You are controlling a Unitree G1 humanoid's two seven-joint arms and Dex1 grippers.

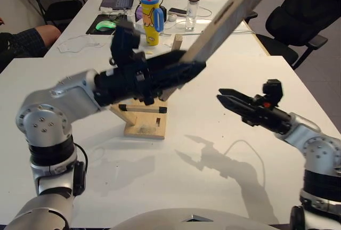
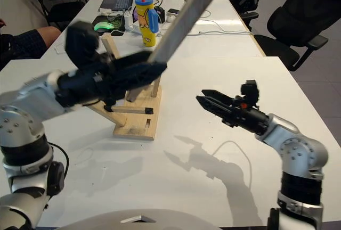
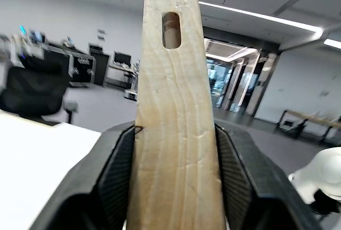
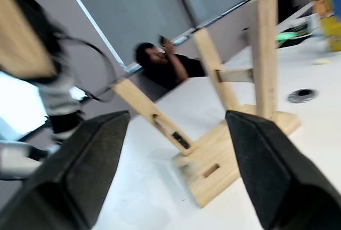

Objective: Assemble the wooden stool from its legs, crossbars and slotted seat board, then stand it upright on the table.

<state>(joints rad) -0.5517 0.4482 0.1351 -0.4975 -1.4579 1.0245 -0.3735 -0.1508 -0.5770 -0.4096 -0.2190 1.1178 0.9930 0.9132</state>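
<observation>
Clamping a slotted wooden leg [image 1: 234, 10] angled toward 1 o'clock, left jaws tight on its sides, right jaws parted, empty, at 3 o'clock of the part-built stool [image 2: 133, 128].

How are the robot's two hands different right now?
The left gripper is shut on a long wooden leg that slants upward; the right gripper is open and empty. The left is close to the half-built stool; the right is apart from it. Both are black and two-fingered.

I'm clamping a long wooden leg [image 1: 234, 9] in my left gripper [image 1: 187, 64]; it's slanting up to the right. My right gripper [image 1: 224, 97] is hovering, fingers apart, right of the seat board [image 1: 144, 128].
</observation>
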